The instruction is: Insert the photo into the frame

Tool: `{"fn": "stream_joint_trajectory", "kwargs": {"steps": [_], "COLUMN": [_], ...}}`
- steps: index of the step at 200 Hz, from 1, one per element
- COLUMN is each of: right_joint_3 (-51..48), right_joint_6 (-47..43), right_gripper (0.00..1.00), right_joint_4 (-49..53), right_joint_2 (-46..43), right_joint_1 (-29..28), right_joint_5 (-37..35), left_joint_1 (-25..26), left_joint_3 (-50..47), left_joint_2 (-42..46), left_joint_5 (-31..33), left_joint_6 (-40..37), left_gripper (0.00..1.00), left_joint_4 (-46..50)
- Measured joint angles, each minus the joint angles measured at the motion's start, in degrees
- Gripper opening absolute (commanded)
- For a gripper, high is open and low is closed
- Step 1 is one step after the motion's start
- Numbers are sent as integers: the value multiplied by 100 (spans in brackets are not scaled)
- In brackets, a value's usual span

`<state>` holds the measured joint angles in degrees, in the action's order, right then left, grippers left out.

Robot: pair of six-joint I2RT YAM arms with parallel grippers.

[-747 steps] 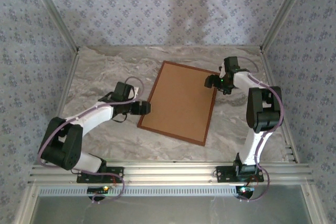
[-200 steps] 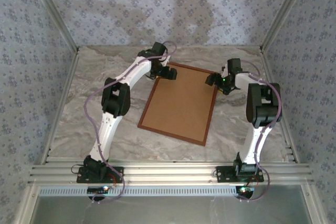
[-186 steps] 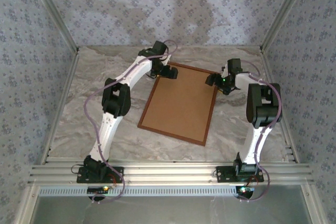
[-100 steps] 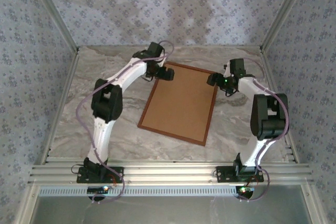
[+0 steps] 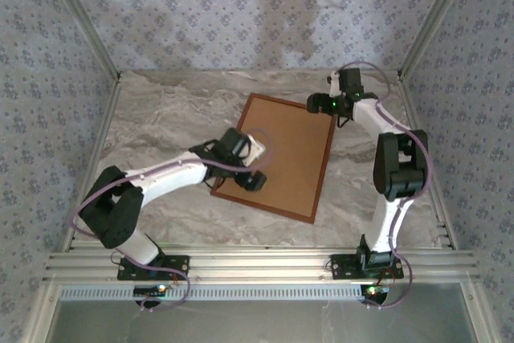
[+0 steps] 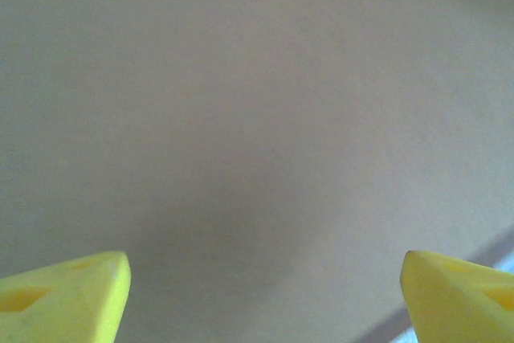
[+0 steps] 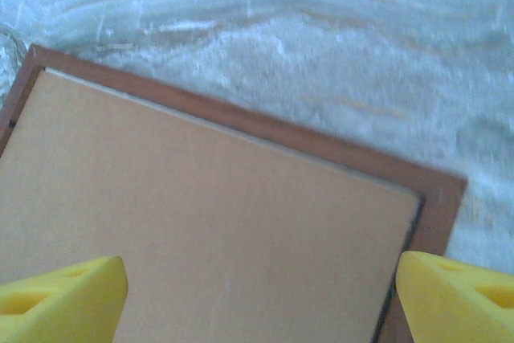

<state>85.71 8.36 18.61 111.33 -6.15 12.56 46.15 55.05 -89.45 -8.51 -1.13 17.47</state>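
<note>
Since frame (image 5: 322,174) lies flat on tabletop (image 5: 161,110), backing board (image 5: 281,150) filling it, I judge it light, stiff, low-edged; best hold at rim corner. My left fingers (image 6: 72,287) spread empty over board; right fingers (image 7: 64,295) spread empty above far corner.

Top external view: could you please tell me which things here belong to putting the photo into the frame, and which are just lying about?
Of the job: the frame, lying flat; the brown backing board within it; the left end effector and the right end effector, both open above it.
Just there: the marbled table; the patterned walls.
</note>
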Motion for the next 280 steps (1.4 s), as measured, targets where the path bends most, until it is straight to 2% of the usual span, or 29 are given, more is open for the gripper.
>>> {"fn": "stream_joint_trajectory", "kwargs": {"steps": [17,43,104,175,280], "right_joint_3": [638,1259,2671,3834,4444], "right_joint_6": [-302,-640,-833,-557,-122], "right_gripper": [90,91,91,89,88], "right_joint_4": [181,426,1034,1731,2326], "right_joint_2": [476,1040,2256,2942,3475], "right_joint_1": [2,17,101,195,190], "right_joint_5": [109,354,758,1119,1515], "left_joint_1": [297,286,271,260,221], "left_joint_3": [-302,-345,-343,118,278], "left_joint_2": [103,120,2,-688,-839], "left_joint_5": [0,-11,-260,-387,-739], "left_joint_6": [-1036,-2258,-4105,-4900,-5239], "left_gripper": [90,92,94,94,95], "left_joint_4": [-138,-190,-66,-68,35]}}
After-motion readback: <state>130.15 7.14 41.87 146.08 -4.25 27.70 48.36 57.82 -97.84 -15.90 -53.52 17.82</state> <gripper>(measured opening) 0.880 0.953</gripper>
